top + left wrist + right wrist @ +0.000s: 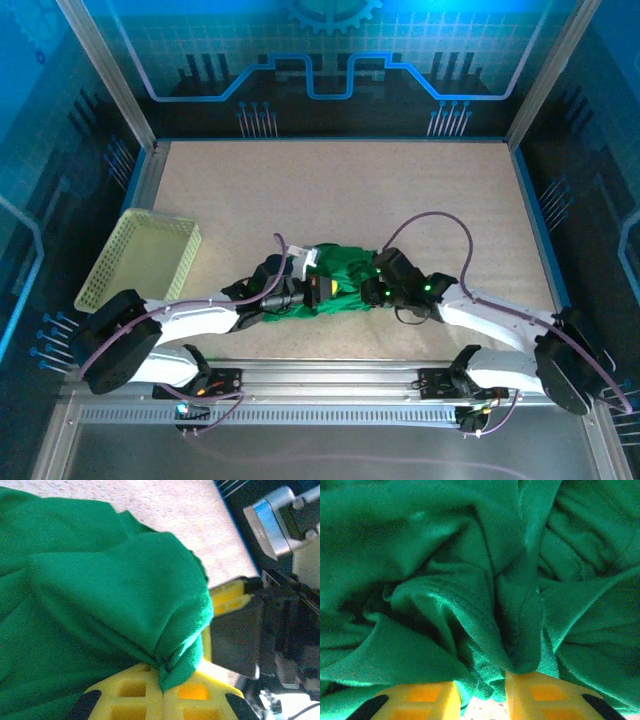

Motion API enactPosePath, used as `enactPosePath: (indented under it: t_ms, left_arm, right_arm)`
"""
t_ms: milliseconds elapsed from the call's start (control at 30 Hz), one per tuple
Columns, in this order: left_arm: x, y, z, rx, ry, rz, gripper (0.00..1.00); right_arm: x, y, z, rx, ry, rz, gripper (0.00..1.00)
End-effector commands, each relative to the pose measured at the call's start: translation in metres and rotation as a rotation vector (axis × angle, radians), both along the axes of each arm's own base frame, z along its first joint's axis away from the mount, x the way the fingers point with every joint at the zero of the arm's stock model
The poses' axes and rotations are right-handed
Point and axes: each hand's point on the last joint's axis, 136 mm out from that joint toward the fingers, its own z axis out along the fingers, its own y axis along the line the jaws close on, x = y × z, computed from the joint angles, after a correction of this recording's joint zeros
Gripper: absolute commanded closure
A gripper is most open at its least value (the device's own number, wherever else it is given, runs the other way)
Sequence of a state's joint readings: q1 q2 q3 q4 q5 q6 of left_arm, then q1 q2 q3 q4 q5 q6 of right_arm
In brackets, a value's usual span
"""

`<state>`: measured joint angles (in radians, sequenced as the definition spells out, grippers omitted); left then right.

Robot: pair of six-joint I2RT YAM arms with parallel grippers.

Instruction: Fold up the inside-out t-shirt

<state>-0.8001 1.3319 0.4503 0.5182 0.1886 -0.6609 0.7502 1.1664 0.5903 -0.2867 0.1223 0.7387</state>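
T-shirt (pixel 345 283) bunched on bench (pixel 330 190) between both arms. Left fingers (pixel 162 695) clamped on a fold; right fingers (pixel 481 695) part-closed around a ridge. Best lifted apart gently, evenly.

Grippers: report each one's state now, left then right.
Left gripper: shut on a fold of the t-shirt.
Right gripper: fingers around bunched t-shirt fabric; a gap shows between them, so a grip cannot be told.

Cool blue-tinted overhead view, soft and grainy — wrist close-ups dim, shadowed folds, slight blur.
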Motion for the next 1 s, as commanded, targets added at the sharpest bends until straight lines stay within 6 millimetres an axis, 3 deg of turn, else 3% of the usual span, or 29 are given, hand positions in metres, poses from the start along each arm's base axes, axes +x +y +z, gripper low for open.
enactPosePath:
  t_ms: [0, 133, 267, 433, 700, 967]
  left_arm:
    - [-0.007, -0.009, 0.028, -0.129, -0.007, -0.048, 1.00]
    - [-0.006, -0.011, 0.028, -0.135, 0.000, -0.050, 1.00]
    - [-0.005, -0.014, 0.029, -0.144, 0.003, -0.055, 1.00]
    - [-0.005, -0.016, 0.031, -0.157, 0.005, -0.065, 1.00]
    - [-0.009, -0.014, 0.034, -0.148, -0.006, -0.075, 1.00]
    - [-0.004, -0.007, 0.030, -0.122, -0.010, -0.044, 1.00]
  right_arm:
    - [0.004, -0.001, 0.025, 0.014, -0.078, 0.038, 0.63]
    - [-0.007, 0.004, 0.067, -0.036, -0.197, 0.098, 0.60]
    - [-0.021, 0.023, 0.088, 0.000, -0.237, 0.167, 0.59]
    - [-0.021, 0.046, 0.073, -0.002, -0.200, 0.229, 0.61]
    - [0.005, 0.043, 0.054, -0.062, -0.208, 0.195, 0.61]
    - [0.007, 0.049, 0.063, -0.042, -0.210, 0.218, 0.95]
